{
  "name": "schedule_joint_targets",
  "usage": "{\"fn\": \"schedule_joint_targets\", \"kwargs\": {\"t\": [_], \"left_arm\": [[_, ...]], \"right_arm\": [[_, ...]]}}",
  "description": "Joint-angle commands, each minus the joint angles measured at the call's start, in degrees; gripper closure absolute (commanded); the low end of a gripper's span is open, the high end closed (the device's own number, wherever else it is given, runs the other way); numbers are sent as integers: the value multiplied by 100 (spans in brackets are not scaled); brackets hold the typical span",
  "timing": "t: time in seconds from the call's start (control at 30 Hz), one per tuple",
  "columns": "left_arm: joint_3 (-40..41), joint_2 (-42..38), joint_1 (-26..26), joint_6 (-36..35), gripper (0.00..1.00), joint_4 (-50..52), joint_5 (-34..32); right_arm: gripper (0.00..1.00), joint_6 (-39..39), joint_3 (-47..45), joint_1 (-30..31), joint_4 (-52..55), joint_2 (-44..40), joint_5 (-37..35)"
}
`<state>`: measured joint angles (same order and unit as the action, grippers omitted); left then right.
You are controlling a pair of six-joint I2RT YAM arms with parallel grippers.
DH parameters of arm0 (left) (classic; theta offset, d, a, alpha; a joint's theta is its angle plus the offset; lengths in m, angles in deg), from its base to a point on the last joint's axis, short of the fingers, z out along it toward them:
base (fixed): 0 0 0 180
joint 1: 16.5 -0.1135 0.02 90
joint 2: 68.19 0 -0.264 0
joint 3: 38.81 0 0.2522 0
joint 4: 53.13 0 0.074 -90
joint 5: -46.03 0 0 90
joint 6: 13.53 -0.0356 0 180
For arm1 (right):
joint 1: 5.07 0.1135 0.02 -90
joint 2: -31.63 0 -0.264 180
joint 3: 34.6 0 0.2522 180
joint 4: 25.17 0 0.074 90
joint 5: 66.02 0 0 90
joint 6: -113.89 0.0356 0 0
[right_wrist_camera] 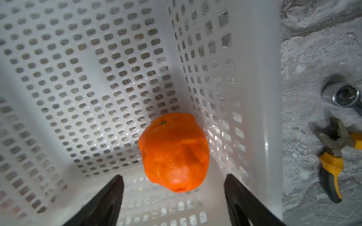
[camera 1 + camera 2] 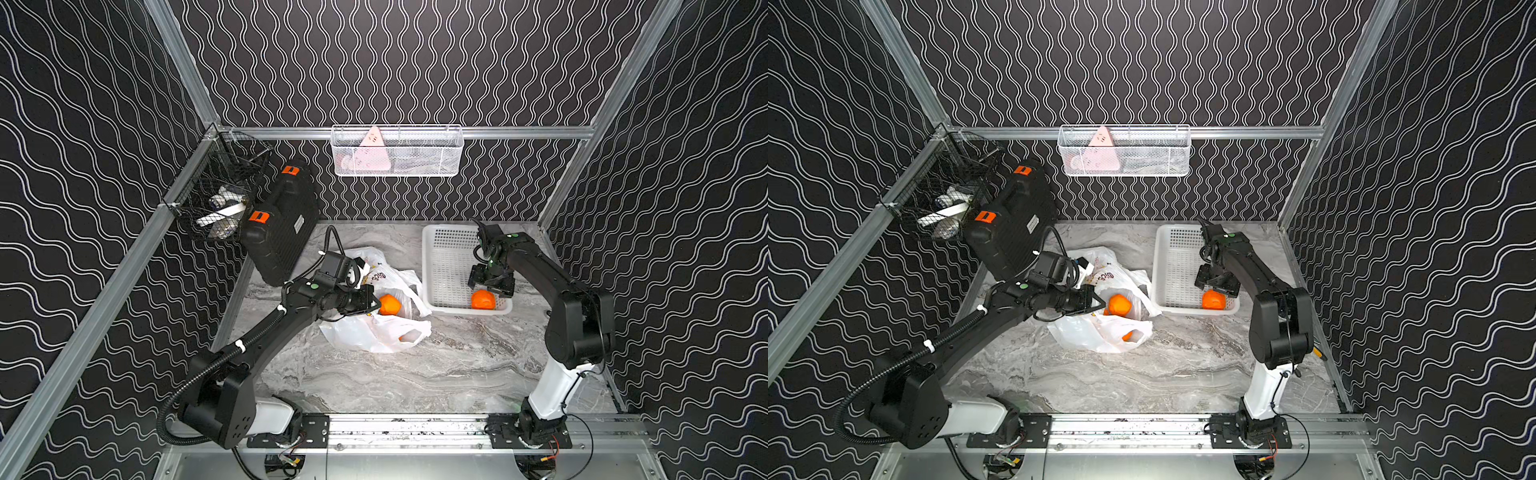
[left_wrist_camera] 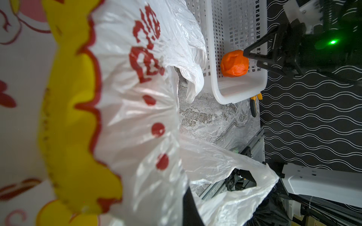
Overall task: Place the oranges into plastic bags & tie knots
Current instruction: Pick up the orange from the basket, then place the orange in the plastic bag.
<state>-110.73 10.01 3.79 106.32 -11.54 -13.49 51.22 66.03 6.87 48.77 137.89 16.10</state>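
Showing the filling stage: on the marble table [image 2: 457, 374], the printed white bag [image 2: 365, 338] lay open at centre frame, its handles untied. The white basket [image 2: 446, 249] stood just right of it. The left gripper [image 2: 371, 302] was clamped on the bag's rim at the mouth. The right gripper [image 2: 491, 291], jaws apart, hung in the basket's near corner, flanking the one orange [image 2: 482, 300] there without touching it. Two oranges [image 2: 389, 304] showed inside the bag; a fourth was not visible. Remaining, by estimate: one transfer, then the knot.
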Motion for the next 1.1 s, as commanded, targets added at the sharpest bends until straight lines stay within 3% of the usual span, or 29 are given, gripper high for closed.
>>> {"fn": "schedule_joint_targets", "kwargs": {"t": [0.0,0.23,0.43,0.57,0.67,0.8,0.97,1.07], "left_arm": [[-36,-21,1,-74,100,-60,65],[-170,38,-1,-163,100,64,51],[-209,65,1,-128,100,13,74],[-257,107,-2,-137,100,20,79],[-306,117,-2,-137,100,24,46],[-328,93,-7,-129,100,-48,-29],[-396,157,-8,-72,100,-161,101],[-418,135,-15,-34,100,-198,127]], "right_arm": [[16,-84,-85,1,4,141,97],[26,-164,-75,1,-237,547,48],[51,-226,29,-1,-233,422,-123],[53,-305,94,-8,-131,-42,-75],[54,-235,-6,-8,-229,-590,547],[55,306,-427,172,-939,-1224,2137],[56,1669,-782,1089,-2407,-1302,3268],[56,2630,-854,1818,-3523,-977,3585]]}}
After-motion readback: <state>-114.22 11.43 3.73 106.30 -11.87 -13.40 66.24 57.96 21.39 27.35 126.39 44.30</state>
